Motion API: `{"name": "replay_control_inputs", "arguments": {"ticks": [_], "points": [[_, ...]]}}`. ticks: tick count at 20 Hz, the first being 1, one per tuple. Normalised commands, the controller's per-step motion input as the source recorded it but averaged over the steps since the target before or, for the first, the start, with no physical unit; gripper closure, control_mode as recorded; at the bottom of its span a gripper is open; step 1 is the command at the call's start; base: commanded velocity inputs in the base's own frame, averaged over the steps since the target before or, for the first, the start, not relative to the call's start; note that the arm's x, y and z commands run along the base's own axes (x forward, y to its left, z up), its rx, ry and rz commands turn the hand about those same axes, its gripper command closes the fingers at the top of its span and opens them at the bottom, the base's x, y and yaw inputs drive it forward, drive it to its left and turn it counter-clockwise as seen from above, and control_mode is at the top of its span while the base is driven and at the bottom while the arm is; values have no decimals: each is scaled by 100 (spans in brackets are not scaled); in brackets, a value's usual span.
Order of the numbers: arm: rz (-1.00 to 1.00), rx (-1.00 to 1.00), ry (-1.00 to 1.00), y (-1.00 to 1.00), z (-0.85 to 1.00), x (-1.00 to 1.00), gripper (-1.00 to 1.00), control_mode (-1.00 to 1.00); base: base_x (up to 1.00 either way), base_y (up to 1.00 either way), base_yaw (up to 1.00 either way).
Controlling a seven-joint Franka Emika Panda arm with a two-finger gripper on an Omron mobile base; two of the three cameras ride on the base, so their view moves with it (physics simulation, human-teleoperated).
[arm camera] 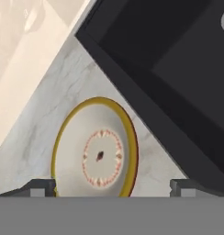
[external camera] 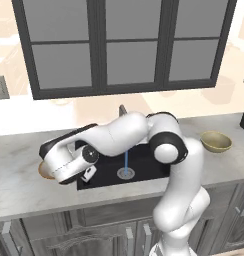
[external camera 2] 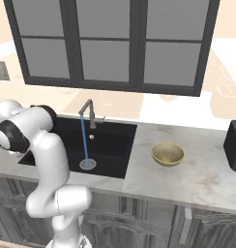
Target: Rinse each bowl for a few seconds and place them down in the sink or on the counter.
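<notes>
On counter: two bowls, one each side of sink; tool wide

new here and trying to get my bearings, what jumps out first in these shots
A thin blue stream of water runs from the grey faucet into the black sink. The open tool hovers over the shallow bowl on the counter left of the sink. The olive-yellow bowl sits on the counter to the right.
</notes>
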Motion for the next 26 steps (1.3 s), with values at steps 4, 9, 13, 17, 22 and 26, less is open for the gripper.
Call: {"name": "replay_control_inputs", "arguments": {"ticks": [4,9,13,17,22,26], "points": [[-6,0,-7,8,45,-18,-100,-100,0,0,0],[-11,1,-4,2,45,-19,-100,-100,0,0,0],[-12,6,-2,0,42,-28,-100,-100,0,0,0],[-16,7,-2,-3,40,-32,-100,-100,0,0,0],[-16,3,-5,-2,42,-33,-100,-100,0,0,0],[-13,1,-7,-6,51,-29,-100,-100,0,0,0]]}}
